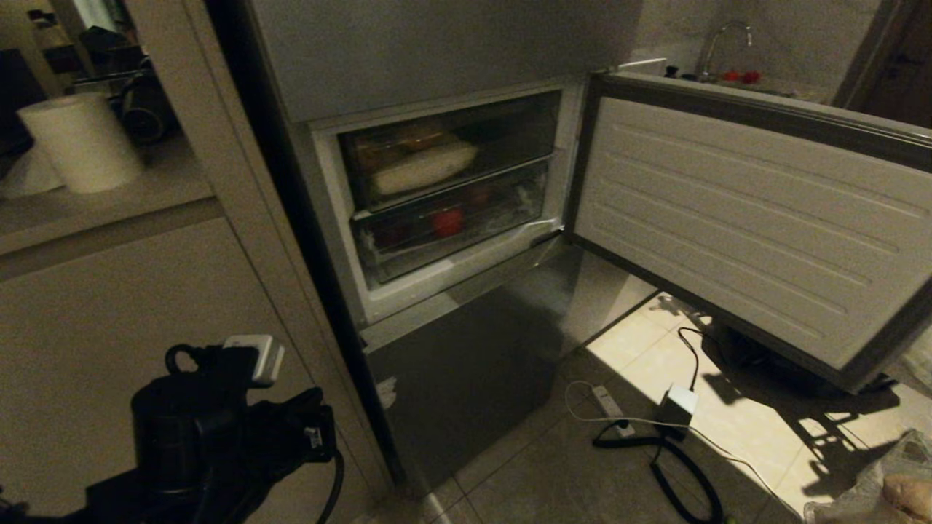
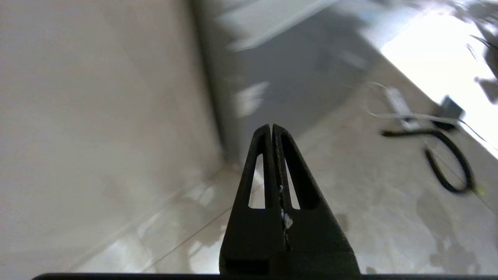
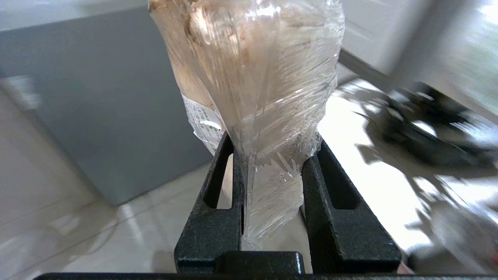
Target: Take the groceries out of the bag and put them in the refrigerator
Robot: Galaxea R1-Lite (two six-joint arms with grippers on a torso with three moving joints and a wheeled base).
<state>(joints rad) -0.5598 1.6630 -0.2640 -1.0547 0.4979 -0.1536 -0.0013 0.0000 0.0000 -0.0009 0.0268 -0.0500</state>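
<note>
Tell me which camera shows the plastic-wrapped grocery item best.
The right wrist view: the wrapped pale item fills the frame, its clear film pinched between the right gripper's fingers. The head view catches only a sliver of it at the lower right corner. The left wrist view shows none of it.

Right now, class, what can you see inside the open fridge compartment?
In the fridge are two clear drawers: the upper holds a pale wrapped loaf-like pack, the lower something red. The frosted fronts and the dim light hide the rest.
</note>
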